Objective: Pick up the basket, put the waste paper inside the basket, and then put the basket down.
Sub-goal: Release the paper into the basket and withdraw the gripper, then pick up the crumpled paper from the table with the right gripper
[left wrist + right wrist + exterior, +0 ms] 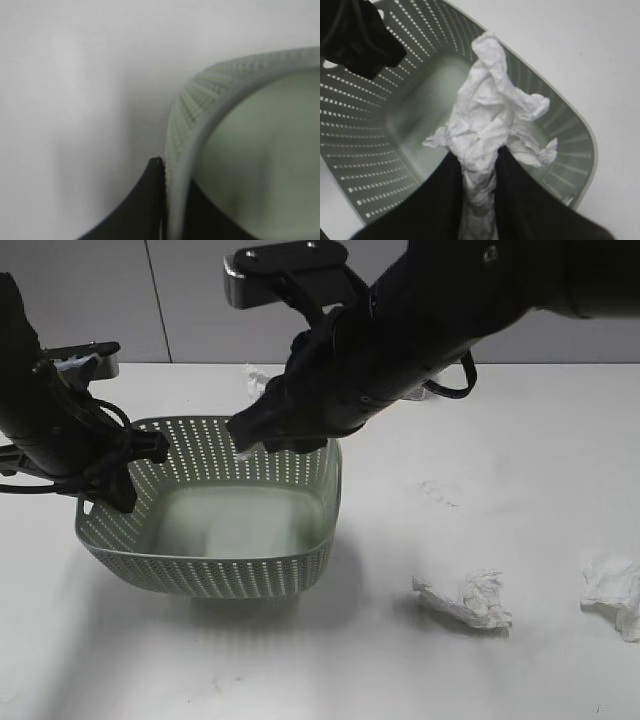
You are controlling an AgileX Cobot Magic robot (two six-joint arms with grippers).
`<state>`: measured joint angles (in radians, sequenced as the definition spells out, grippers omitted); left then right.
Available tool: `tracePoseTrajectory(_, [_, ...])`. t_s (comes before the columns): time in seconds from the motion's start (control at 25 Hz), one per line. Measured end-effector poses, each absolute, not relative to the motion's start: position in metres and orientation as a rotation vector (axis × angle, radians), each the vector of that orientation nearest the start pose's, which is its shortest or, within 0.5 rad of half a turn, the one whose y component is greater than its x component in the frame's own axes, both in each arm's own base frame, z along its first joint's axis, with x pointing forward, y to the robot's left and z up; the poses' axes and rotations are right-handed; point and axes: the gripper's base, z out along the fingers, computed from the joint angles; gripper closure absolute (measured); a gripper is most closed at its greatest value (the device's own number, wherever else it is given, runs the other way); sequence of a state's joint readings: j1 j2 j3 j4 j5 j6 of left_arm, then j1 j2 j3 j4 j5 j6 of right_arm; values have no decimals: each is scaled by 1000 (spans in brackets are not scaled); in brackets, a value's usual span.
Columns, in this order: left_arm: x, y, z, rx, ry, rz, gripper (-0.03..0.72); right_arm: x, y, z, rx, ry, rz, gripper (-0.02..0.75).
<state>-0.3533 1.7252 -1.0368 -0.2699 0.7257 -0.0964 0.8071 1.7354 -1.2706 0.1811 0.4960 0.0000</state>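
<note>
1. The basket (215, 540) was tilted, its left end raised off the table (480, 660), its floor bare.
2. The left gripper (125, 470) was clamped on the basket's left rim, one finger (150, 200) outside the wall.
3. The right gripper (479, 172) hung over the basket's far rim, jaws pinched narrowly on a wad of waste paper (490, 117).
4. Two more wads (468, 600) (612, 590) lay on the table, right of the basket.
</note>
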Motion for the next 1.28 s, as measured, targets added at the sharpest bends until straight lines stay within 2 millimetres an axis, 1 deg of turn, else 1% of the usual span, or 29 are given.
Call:
tracePoseTrajectory(0.08, [298, -127, 186, 112, 2926, -371, 686, 261, 284, 248, -839, 2380, 516, 448])
tracePoseTrajectory(0.16, [299, -127, 186, 111, 2923, -372, 686, 262, 285, 247, -838, 2383, 516, 354])
tracePoseTrajectory(0.24, [299, -127, 186, 110, 2919, -372, 686, 262, 285, 247, -837, 2383, 517, 309])
tracePoseTrajectory(0.48, [299, -128, 186, 106, 2916, -376, 686, 261, 284, 246, -847, 2392, 509, 255])
tracePoseTrajectory(0.6, [299, -128, 186, 106, 2916, -376, 686, 264, 277, 248, -835, 2466, 468, 238])
tracePoseTrajectory(0.68, [299, -128, 186, 106, 2915, -376, 686, 269, 266, 248, -820, 2538, 411, 234])
tracePoseTrajectory(0.76, [300, -127, 186, 102, 2912, -378, 686, 274, 251, 248, -794, 2602, 334, 232])
tracePoseTrajectory(0.84, [300, -127, 186, 101, 2910, -378, 686, 277, 234, 253, -756, 2644, 281, 232])
tracePoseTrajectory(0.92, [300, -127, 186, 99, 2909, -378, 686, 276, 219, 259, -718, 2651, 258, 232])
tracePoseTrajectory(0.96, [301, -127, 186, 98, 2905, -378, 686, 274, 213, 257, -711, 2662, 244, 232])
tracePoseTrajectory(1.04, [301, -127, 187, 94, 2895, -381, 686, 266, 204, 245, -714, 2698, 220, 232])
tracePoseTrajectory(1.28, [303, -127, 187, 90, 2883, -382, 687, 242, 185, 167, -719, 2799, 146, 232])
